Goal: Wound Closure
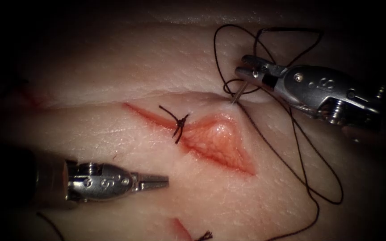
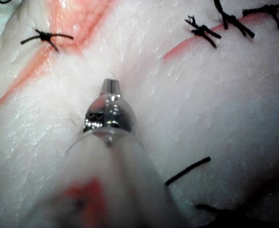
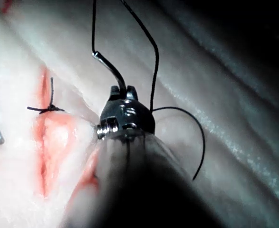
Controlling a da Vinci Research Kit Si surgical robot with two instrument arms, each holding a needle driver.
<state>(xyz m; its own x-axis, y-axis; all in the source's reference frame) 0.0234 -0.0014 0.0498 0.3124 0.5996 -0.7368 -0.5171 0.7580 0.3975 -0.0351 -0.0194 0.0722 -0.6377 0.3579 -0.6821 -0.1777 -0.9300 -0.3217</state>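
The cut (image 1: 220, 143) runs across the tissue (image 1: 112, 147) from upper left to lower right and gapes red. One tied stitch (image 1: 179, 125) crosses its left part. My right tool (image 1: 241, 64) is shut on the curved needle (image 1: 238, 93) toward its thread end. The needle's tip meets the tissue at the cut's right edge, which tents slightly. The tail of the needle (image 3: 108, 66) curves out of the right tool (image 3: 121, 90). Dark thread (image 1: 309, 178) loops around that tool. My left tool (image 1: 159, 180) hovers left of the cut, shut on nothing, and the left tool (image 2: 110, 85) is above bare tissue.
A second cut (image 1: 182, 230) with a knotted stitch (image 1: 206, 235) lies near the front edge. Several tied stitches (image 2: 203, 31) cross another cut. A loose cut end of thread (image 2: 187, 171) lies on the tissue.
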